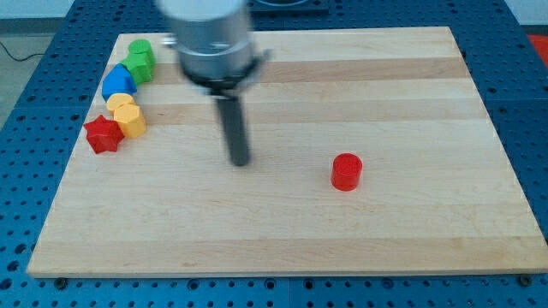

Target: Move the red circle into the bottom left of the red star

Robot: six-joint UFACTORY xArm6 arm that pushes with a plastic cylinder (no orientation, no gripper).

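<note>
The red circle (347,172), a short red cylinder, stands on the wooden board right of centre. The red star (104,134) lies near the board's left edge, touching a yellow block. My tip (240,162) is the lower end of the dark rod, near the board's middle. It is to the left of the red circle, well apart from it, and far to the right of the red star. The tip touches no block.
A cluster sits at the board's upper left: two green blocks (139,60), a blue block (119,83), a yellow heart-like block (122,104) and a yellow hexagon-like block (132,121). The wooden board (282,239) lies on a blue perforated table (17,162).
</note>
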